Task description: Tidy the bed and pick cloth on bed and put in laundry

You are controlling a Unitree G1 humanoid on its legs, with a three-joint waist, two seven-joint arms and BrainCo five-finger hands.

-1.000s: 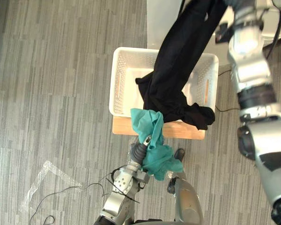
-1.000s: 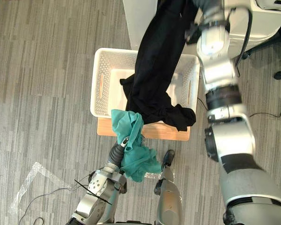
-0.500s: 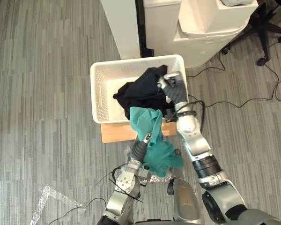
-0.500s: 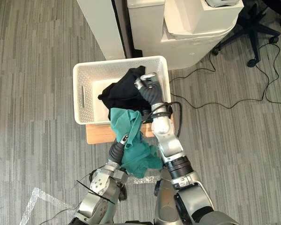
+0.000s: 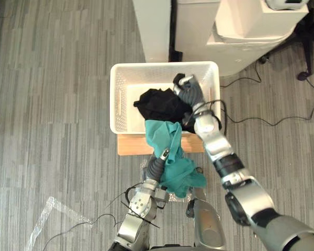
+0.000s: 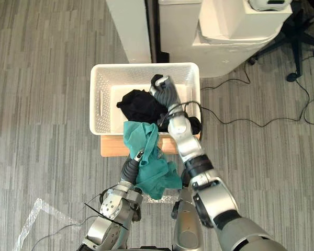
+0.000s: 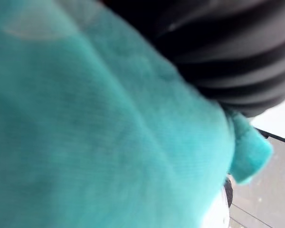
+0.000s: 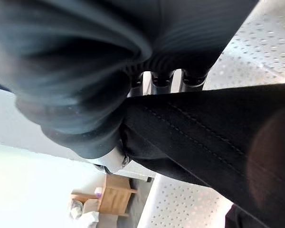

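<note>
Eye views: black cloth (image 5: 158,104) is being gripped inside white basket (image 5: 117,99) by R hand (image 5: 188,90); teal cloth (image 5: 174,170) is being carried on L hand (image 5: 164,155), just before basket's front rim.
L wrist: hand is being covered by teal cloth; grip can't be told.
R wrist: black cloth is being pinched taut.

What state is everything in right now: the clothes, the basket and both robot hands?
white basket: upright on a wooden board, partly filled.
black garment: piled in the basket, one end gripped.
teal cloth: draped over the left robot hand, outside the basket.
left robot hand: raised, wrapped in teal cloth.
right robot hand: over the basket, closed on the black garment.
</note>
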